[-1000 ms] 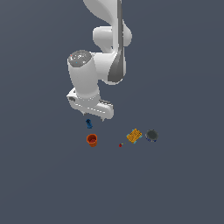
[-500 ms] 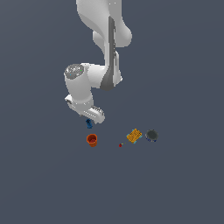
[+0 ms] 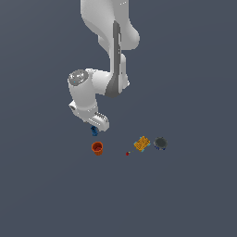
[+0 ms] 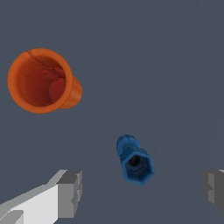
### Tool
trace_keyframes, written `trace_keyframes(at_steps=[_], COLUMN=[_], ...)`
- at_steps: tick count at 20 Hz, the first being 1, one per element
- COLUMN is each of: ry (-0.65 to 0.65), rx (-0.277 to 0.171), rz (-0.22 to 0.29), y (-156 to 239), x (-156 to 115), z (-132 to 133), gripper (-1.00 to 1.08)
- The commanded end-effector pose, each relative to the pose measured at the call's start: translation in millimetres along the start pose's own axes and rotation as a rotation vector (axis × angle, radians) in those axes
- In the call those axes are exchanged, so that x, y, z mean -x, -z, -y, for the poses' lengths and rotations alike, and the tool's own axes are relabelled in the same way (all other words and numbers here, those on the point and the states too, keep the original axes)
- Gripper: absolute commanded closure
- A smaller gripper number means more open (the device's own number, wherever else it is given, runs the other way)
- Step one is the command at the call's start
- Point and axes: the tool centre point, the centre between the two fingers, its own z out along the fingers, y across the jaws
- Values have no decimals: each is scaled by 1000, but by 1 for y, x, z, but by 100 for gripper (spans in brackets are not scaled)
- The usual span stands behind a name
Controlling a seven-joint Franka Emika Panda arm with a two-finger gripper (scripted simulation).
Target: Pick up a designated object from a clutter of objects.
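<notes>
The designated object is a tiny dark-blue elongated piece [image 4: 133, 160] with a wider hexagonal end; in the exterior view it [image 3: 94, 131] peeks out just below my hand. My gripper [image 4: 141, 189] is open, its two grey fingertips [image 4: 70, 193] standing wide apart on either side of the blue piece, not touching it. In the exterior view the gripper [image 3: 96, 127] hangs right over the piece. The orange-red cup [image 4: 42, 81] lies close beside the blue piece; in the exterior view it [image 3: 97, 148] sits just below it.
A tiny red speck [image 3: 127, 153], a yellow-orange checkered block [image 3: 142, 144] and a dark round disc with a blue rim [image 3: 160, 143] lie in a row toward the exterior view's right. The floor is plain dark grey.
The arm has come down and turned at the wrist, bringing the hand lower over the blue piece. The objects have not moved.
</notes>
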Motion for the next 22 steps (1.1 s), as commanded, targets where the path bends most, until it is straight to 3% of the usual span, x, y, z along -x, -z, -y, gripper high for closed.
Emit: trace_keyframes(at_steps=[1,15,16,22], ry=[-1,-4,-4,-4], rx=[0,1,1,1], rz=[0,0,0,0], y=[-5,-49,-49,-49], x=[0,1,1,1], z=[0,-1,-1,-1], gripper=[-92,-92,108,108])
